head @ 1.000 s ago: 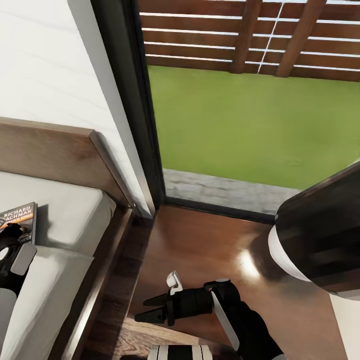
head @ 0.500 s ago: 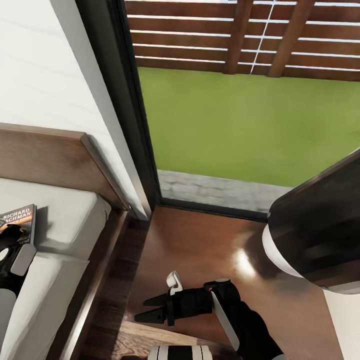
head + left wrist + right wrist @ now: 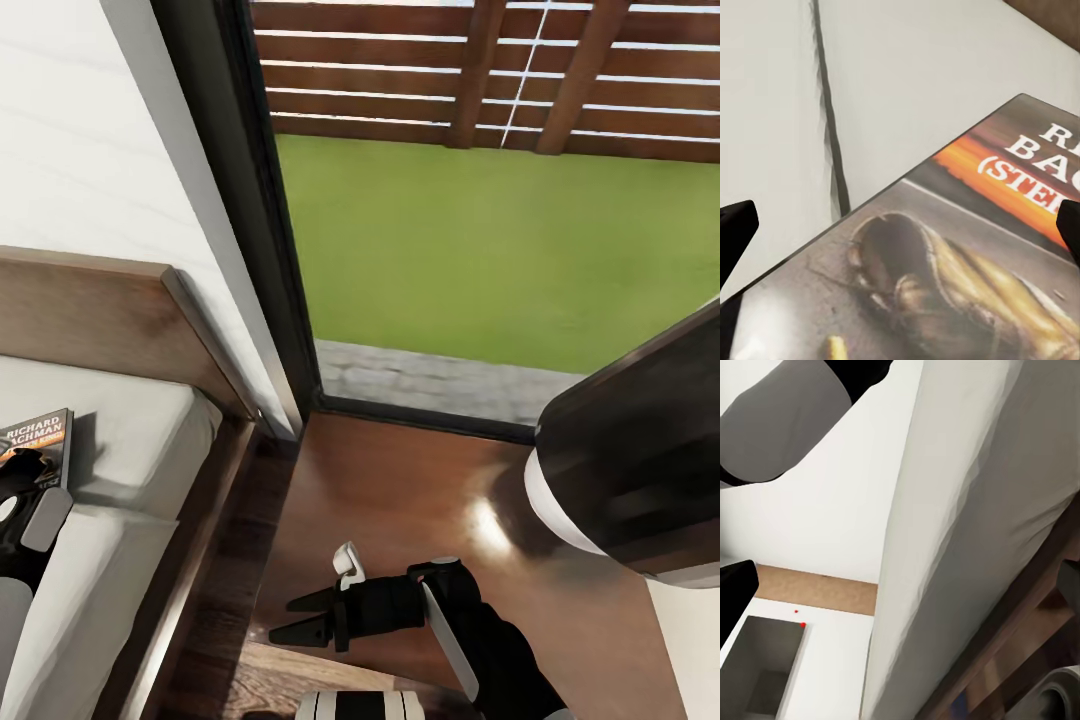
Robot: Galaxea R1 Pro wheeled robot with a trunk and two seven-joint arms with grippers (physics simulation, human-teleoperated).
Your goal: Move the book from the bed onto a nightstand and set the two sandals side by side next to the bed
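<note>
Left wrist view: my left gripper [image 3: 900, 240] spread wide over the book [image 3: 945, 277], thin, light, slick; I'd pinch its edge.

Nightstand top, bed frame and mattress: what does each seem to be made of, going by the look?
The nightstand top looks like dark brown wood with a glossy varnish: grain lines and a bright lamp glare show on it. The bed frame and headboard look like browner wood with a duller, satin finish. The mattress seems a soft pale fabric, matte, with rounded edges and a seam, though no weave is visible.
</note>
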